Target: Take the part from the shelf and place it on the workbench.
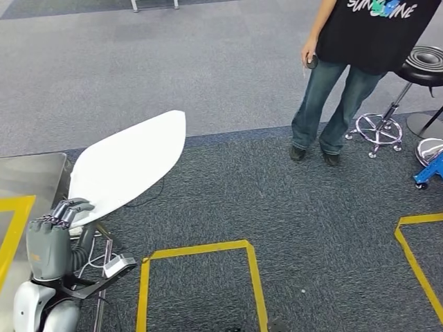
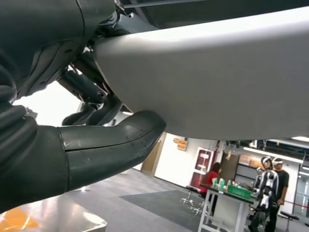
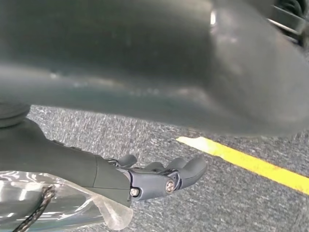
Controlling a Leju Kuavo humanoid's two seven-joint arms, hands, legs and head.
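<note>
Here, in the lower left of the head view, the robot's left hand [image 1: 55, 232] grips the near end of a long white part [image 1: 128, 162], a smooth blade-shaped panel that slants up toward the middle of the frame above dark carpet. The fingers [image 1: 70, 207] curl over the panel's top face. In the left wrist view the thick grey thumb [image 2: 109, 142] presses up against the underside of the part [image 2: 218, 82], with the darker fingers wrapped around the edge above it.

A brushed-metal worktop [image 1: 31, 173] with a yellow tape band sits at the left edge of the head view, just beside the hand; the panel's held end appears to lie above its corner, though whether they touch cannot be told.

The right hand [image 3: 160, 176] shows in the right wrist view, its fingers stretched out and a little apart above grey carpet, holding nothing.

A yellow tape outline [image 1: 199, 277] marks the floor in the lower centre of the head view, and another [image 1: 418, 256] at lower right. A person [image 1: 345, 76] in jeans stands at upper right in a black shirt with partly cut-off lettering that looks like "SUNSHINE", beside a black stool [image 1: 412, 83]. Far off at lower right in the left wrist view, a table carries a green bin [image 2: 239, 192]; its contents are too small to make out.
</note>
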